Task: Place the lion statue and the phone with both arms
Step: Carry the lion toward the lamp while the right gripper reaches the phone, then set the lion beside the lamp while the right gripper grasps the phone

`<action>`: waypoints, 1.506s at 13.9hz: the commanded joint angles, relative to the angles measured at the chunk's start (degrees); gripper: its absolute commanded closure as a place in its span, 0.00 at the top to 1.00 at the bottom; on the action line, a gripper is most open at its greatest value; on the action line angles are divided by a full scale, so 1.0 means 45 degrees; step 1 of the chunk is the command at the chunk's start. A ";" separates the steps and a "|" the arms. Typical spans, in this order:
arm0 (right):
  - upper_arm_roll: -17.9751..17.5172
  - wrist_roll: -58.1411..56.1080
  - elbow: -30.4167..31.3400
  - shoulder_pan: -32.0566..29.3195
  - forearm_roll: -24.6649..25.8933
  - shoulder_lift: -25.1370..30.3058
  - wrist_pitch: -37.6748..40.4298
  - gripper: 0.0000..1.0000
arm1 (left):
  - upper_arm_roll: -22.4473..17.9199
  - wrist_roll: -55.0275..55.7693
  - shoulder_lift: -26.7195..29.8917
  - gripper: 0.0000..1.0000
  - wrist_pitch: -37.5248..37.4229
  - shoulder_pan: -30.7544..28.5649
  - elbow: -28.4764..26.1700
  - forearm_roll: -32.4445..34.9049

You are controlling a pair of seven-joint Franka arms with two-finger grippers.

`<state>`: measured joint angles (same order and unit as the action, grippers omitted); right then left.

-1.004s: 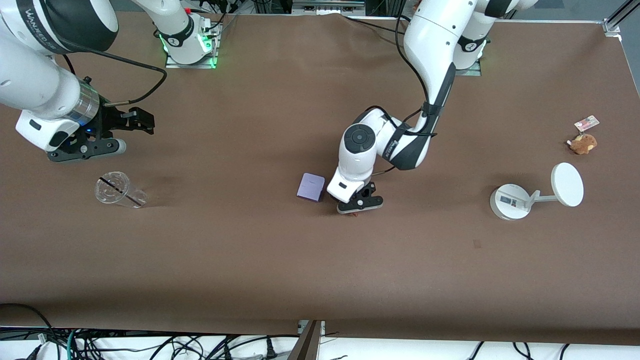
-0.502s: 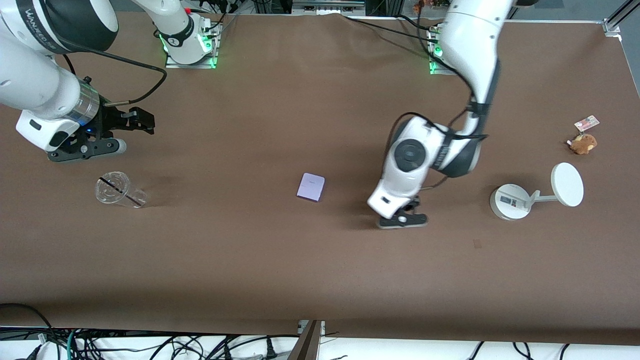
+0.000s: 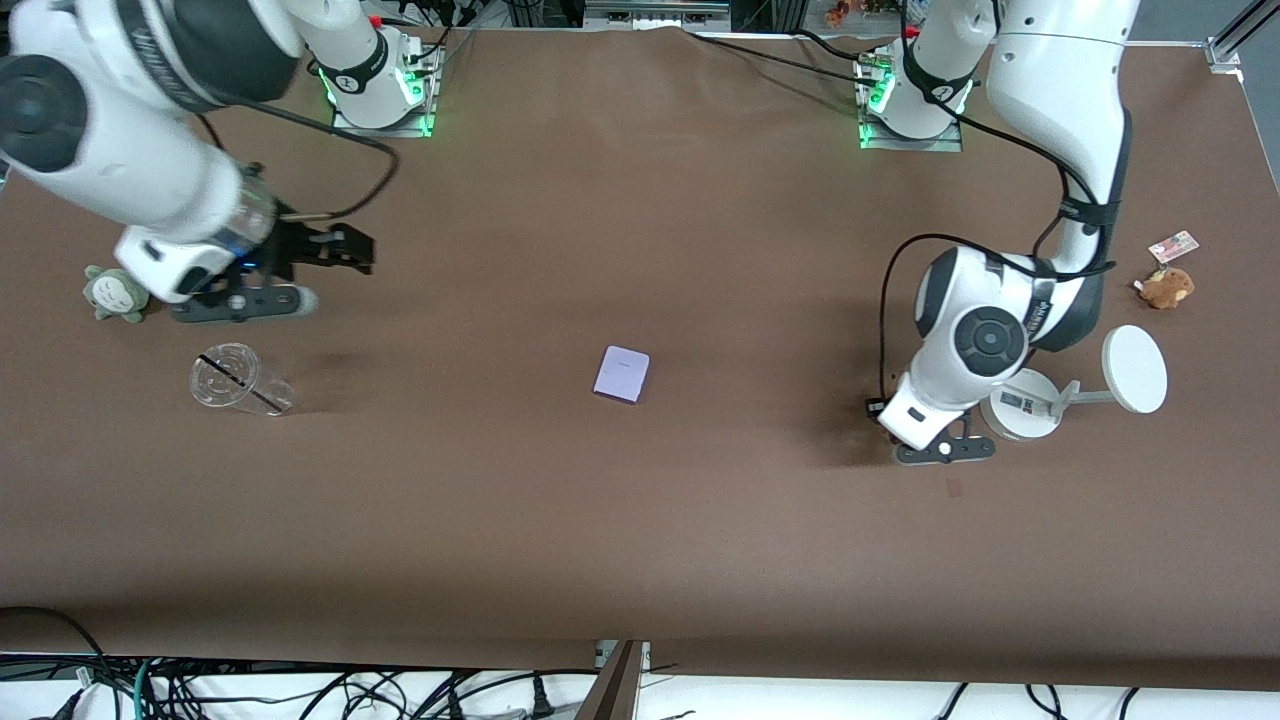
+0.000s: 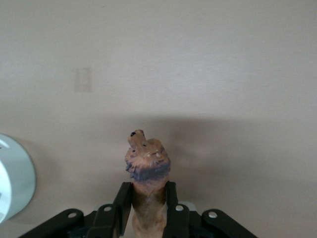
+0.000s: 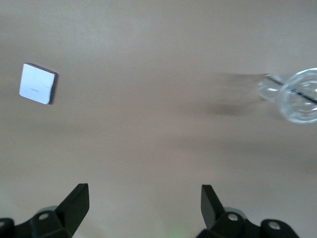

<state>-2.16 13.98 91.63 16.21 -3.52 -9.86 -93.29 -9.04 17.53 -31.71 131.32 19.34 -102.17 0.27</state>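
The lion statue (image 4: pixel 147 163) is orange-brown with a darker band; my left gripper (image 4: pixel 147 201) is shut on it and holds it above the table. In the front view the left gripper (image 3: pixel 940 447) is beside the white stand's round base, and the statue is hidden under the arm. The pale-lavender phone (image 3: pixel 621 374) lies flat mid-table; it also shows in the right wrist view (image 5: pixel 37 83). My right gripper (image 5: pixel 143 201) is open and empty; in the front view it (image 3: pixel 345 250) hangs over the table at the right arm's end, above bare cloth near the cup.
A clear plastic cup (image 3: pixel 238 381) stands upright near the right gripper. A small grey-green plush (image 3: pixel 108 293) sits beside the right arm. A white stand with a disc (image 3: pixel 1060 392), a brown plush (image 3: pixel 1166 287) and its tag (image 3: pixel 1172 245) are at the left arm's end.
My left arm has carried the lion statue away from beside the phone toward the white stand. My right arm has shifted a little toward the table's middle, uncovering the grey-green plush.
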 commanded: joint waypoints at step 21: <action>0.0129 0.7574 -0.3426 0.4405 0.0529 -0.6966 -0.5068 1.00 | -0.0061 -0.2724 0.1597 0.00 0.3435 -0.1583 -0.3917 0.0115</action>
<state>-2.18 44.99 81.65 34.82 -2.19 -37.03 -116.27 -9.64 6.69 -26.61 145.59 12.74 -117.56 0.27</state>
